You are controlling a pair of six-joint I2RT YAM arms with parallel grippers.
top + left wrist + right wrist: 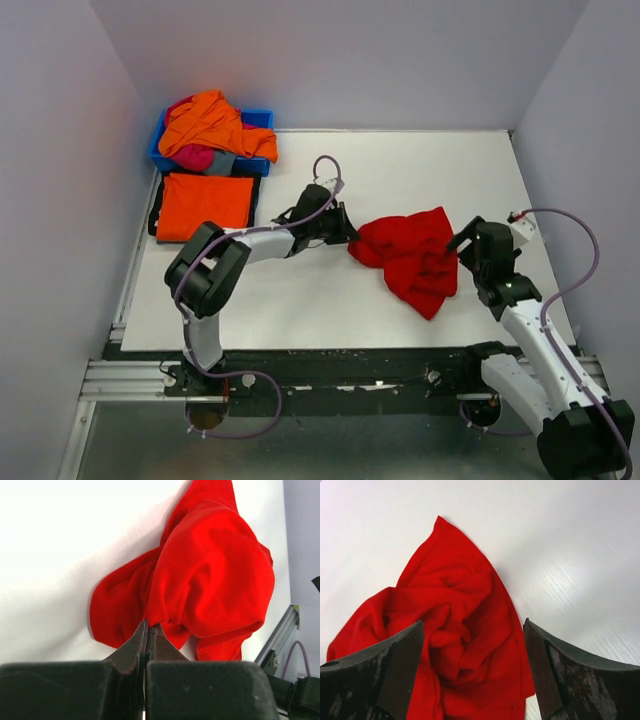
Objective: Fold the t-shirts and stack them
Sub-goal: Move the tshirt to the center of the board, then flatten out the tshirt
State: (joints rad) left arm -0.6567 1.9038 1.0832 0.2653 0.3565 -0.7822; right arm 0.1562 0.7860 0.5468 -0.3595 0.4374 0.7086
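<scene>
A bright red t-shirt (415,255) lies crumpled on the white table, right of the middle. My left gripper (350,236) is at its left edge. In the left wrist view the jaws (148,626) are shut, pinching a fold of the red cloth (210,570) at their tips. My right gripper (462,243) is open over the shirt's right edge. In the right wrist view its fingers (400,660) stand wide on either side of the bunched red cloth (455,615). A folded orange t-shirt (205,203) lies flat at the back left.
A blue bin (262,120) at the back left corner holds a heap of orange (205,122), magenta-pink (195,157) and grey shirts. Grey walls stand on the left, back and right. A metal rail (330,385) runs along the near edge.
</scene>
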